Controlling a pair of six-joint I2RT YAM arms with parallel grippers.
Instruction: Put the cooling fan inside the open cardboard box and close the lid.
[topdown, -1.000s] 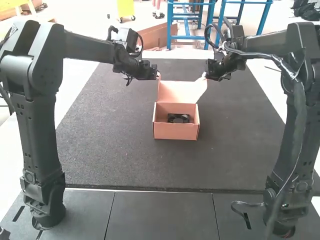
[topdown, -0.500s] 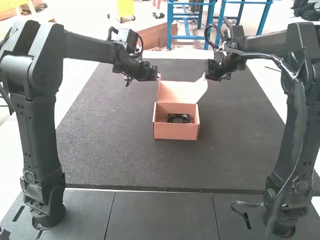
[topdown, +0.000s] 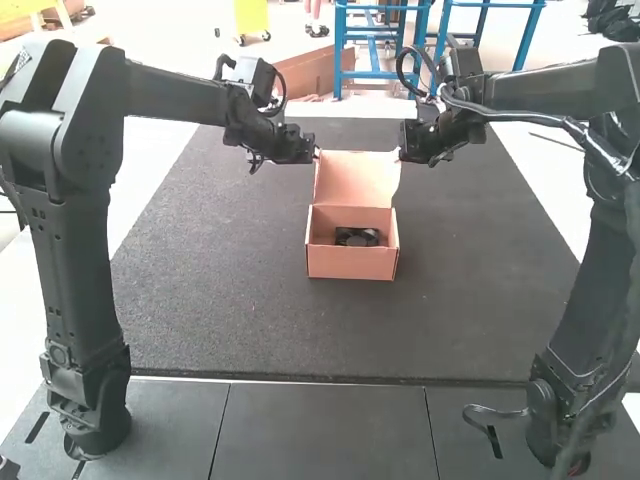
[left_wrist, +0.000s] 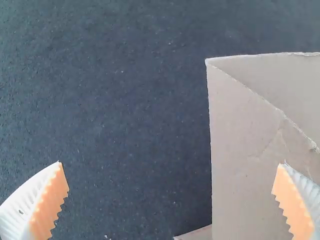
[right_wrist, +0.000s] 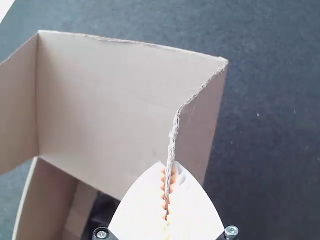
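A small cardboard box (topdown: 351, 256) sits mid-mat with a black cooling fan (topdown: 356, 237) inside it. Its lid (topdown: 356, 180) stands upright at the back. My right gripper (topdown: 405, 155) is shut on the lid's right side flap (right_wrist: 197, 135), whose torn edge runs between the ribbed fingers (right_wrist: 185, 200). My left gripper (topdown: 312, 153) hovers at the lid's upper left corner (left_wrist: 215, 67), open, with one orange pad (left_wrist: 47, 200) over the mat and the other (left_wrist: 292, 200) in front of the cardboard.
The box rests on a dark mat (topdown: 220, 280) with free room on all sides. Pale tabletop (topdown: 150, 150) borders the mat at left and right.
The right gripper has moved left with the side flap, folding it inward against the lid. The left gripper has stayed near the lid's left corner.
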